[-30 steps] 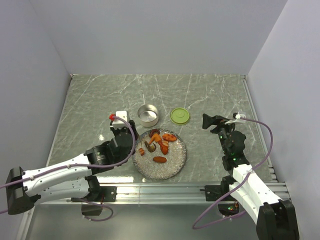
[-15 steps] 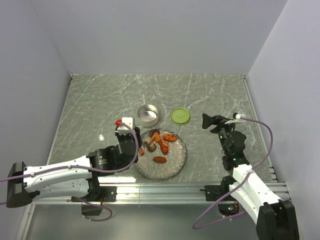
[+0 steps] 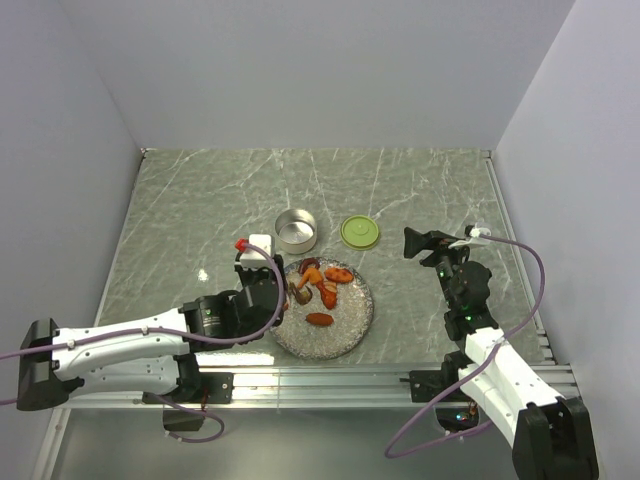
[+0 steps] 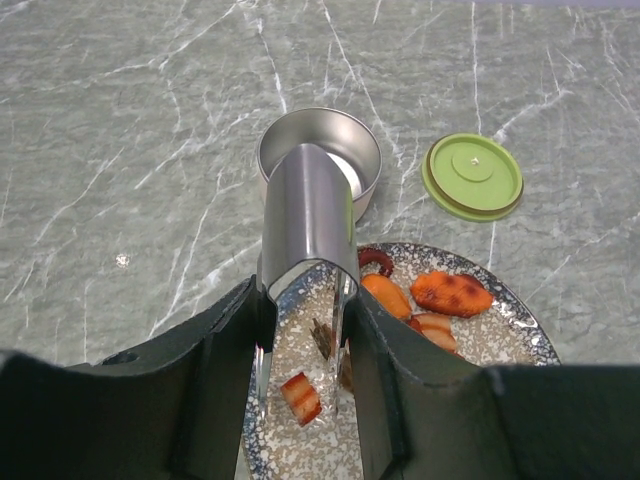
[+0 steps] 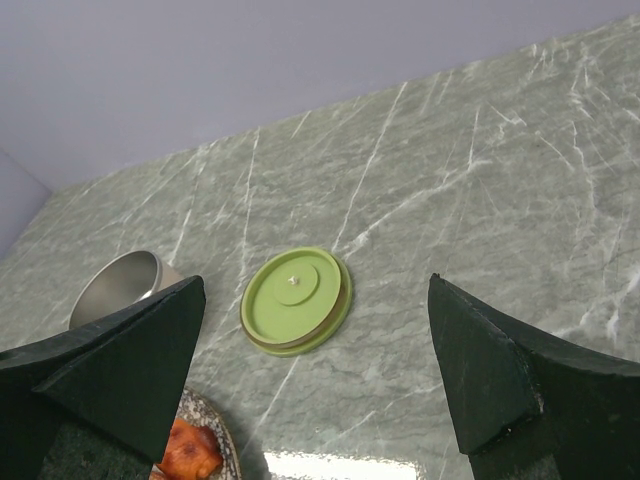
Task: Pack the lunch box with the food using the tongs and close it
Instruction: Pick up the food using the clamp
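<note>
My left gripper is shut on the tongs, squeezing their two thin arms partway together. The tongs' tips reach down over the left part of the speckled plate, either side of a small striped orange-red chunk. More food lies on the plate, orange slices and a dark piece. The steel lunch box stands open just beyond the plate, and I see nothing in the part of its inside that shows. Its green lid lies flat to its right. My right gripper hangs open right of the lid, holding nothing.
The plate sits near the table's front rail. The right wrist view shows the lid between its fingers, farther off on the table, and the lunch box at left. Grey walls enclose the marble table on three sides.
My left arm has moved right, carrying the tongs from the plate's left rim to over its left part. The right arm has not moved.
</note>
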